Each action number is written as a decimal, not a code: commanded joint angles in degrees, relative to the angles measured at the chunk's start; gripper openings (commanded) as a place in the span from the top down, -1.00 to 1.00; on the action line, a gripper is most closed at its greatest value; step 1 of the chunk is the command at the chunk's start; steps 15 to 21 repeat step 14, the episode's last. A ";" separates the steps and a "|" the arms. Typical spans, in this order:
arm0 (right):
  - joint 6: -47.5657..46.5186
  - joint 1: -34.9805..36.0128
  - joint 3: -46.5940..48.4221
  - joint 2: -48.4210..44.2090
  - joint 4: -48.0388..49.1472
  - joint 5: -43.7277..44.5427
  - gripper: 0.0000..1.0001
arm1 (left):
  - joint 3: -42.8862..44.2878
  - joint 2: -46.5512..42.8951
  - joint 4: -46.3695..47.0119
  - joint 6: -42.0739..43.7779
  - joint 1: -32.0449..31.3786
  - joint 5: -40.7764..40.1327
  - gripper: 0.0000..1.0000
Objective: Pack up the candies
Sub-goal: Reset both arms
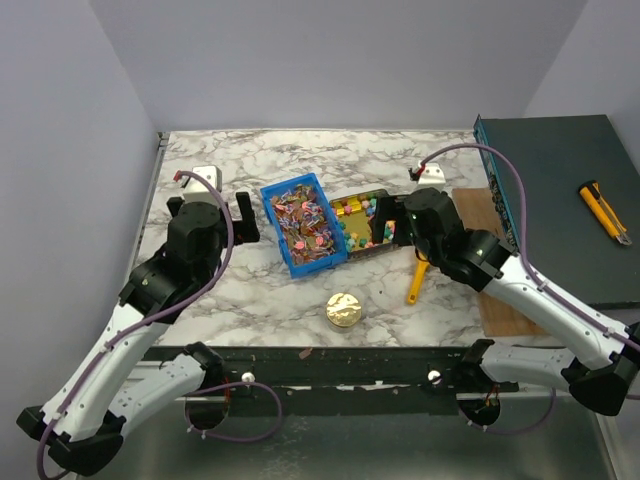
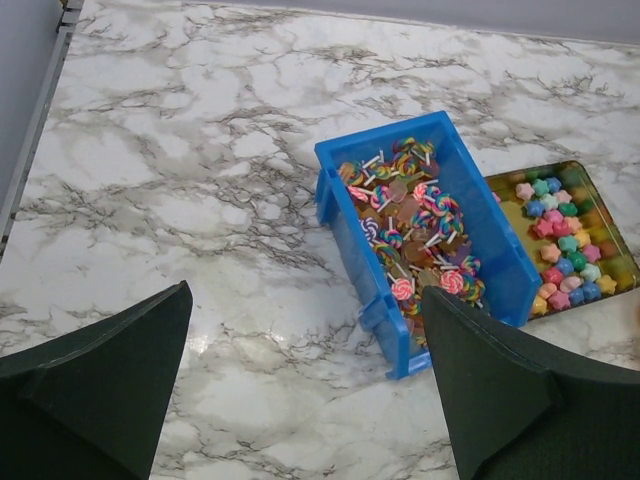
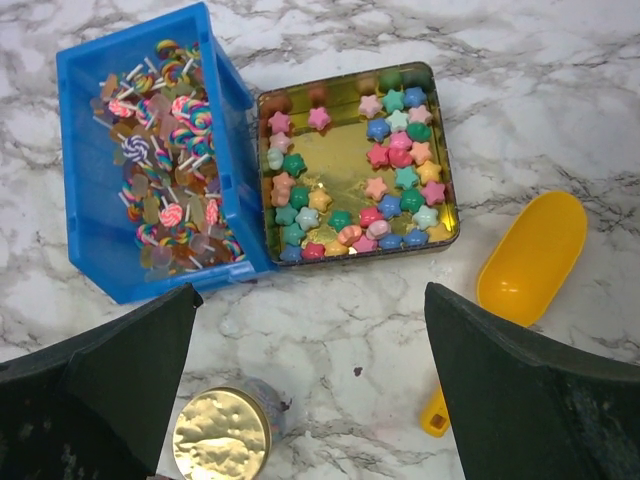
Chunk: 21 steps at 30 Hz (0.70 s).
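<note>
Gold and round, the lid (image 3: pixel 222 435) sits closest to the arm bases on the marble table (image 1: pixel 270 300). The yellow scoop (image 3: pixel 530 255) lies a little farther back and to the right, its handle pointing toward the near edge. Past these, the blue bin (image 3: pixel 232 130) and the gold tin (image 3: pixel 340 160) stand touching side by side, the bin on the left and turned at a slant. The bin holds a heap of swirled lollipops (image 3: pixel 165 150) mixed with brownish pieces (image 3: pixel 150 212) that may be wrapped sweets, though the view is too coarse to be sure. The tin holds star-shaped candies (image 3: pixel 400 150) in pink, green, blue and yellow, ringed loosely around a bare patch of its floor. The left gripper (image 2: pixel 305 300) hangs above bare marble just beside the bin's left wall, fingers spread wide and holding nothing, so the lollipops lie ahead of it and off to its right. The right gripper (image 3: pixel 312 292) hovers near the tin's right end, jaws likewise wide apart and empty, with both containers just beyond its fingertips. At the table's right side lies a wooden board (image 1: pixel 475 212).
</note>
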 commanded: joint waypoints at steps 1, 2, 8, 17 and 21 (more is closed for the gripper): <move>-2.78 -0.15 -4.13 -3.71 4.36 -5.36 -1.00 | -3.14 -5.40 2.34 0.24 0.73 3.97 -0.97; -2.93 -0.16 -4.51 -3.99 4.46 -5.52 -1.00 | -3.75 -6.18 2.49 0.27 0.73 3.96 -0.97; -3.43 -0.15 -5.85 -4.41 4.59 -6.02 -1.00 | -8.64 -10.68 6.54 0.87 0.73 6.02 -0.98; -3.54 -0.07 -6.56 -5.04 5.41 -6.28 -1.00 | -10.30 -11.76 8.86 1.81 1.27 6.71 -0.98; -3.54 -0.07 -6.56 -5.04 5.41 -6.28 -1.00 | -10.30 -11.76 8.86 1.81 1.27 6.71 -0.98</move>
